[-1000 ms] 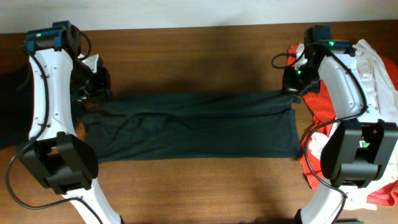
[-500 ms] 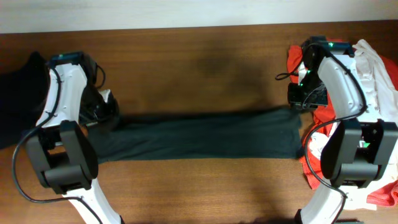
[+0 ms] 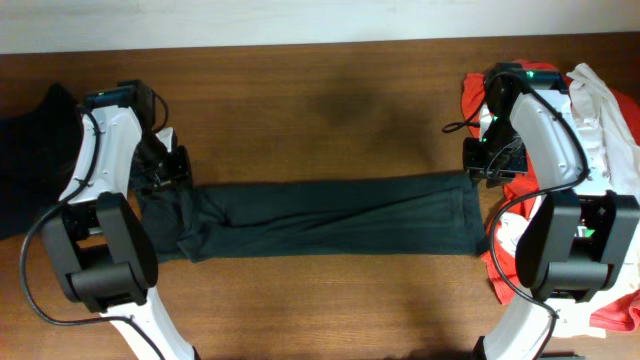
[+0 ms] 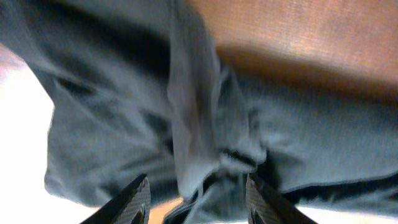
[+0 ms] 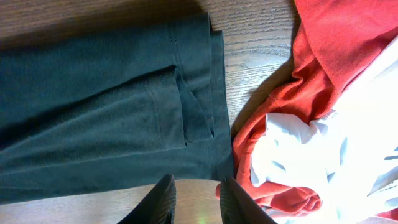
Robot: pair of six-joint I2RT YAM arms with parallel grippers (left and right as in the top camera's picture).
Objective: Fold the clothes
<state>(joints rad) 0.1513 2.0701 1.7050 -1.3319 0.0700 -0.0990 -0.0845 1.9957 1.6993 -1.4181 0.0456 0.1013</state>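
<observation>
Fingers: left gripper (image 4: 198, 185) is released, prongs wide with nothing pinched and bunched cloth just below; right gripper (image 5: 198, 185) is likewise released, with bare table (image 5: 255, 59) showing between its tips.
Shirt: the black shirt (image 3: 330, 215) lies as a long folded band across the middle of the table, running left to right. It is smooth at the right end and crumpled at the left end, beside the left gripper.
Pile: a red and white pile (image 3: 600, 110) is heaped at the right edge, just beside the band's right end. More dark cloth (image 3: 30, 160) lies at the far left.
Handling: light, soft and limp. It will likely sag and slide on the wood, so each end wants a pinch through all layers near a corner.
Hold: the hem (image 5: 216, 93) at the right end looks cleanest; the left bunch probably needs smoothing first.
Writing: none readable — no lettering or label shows on the folded band.
</observation>
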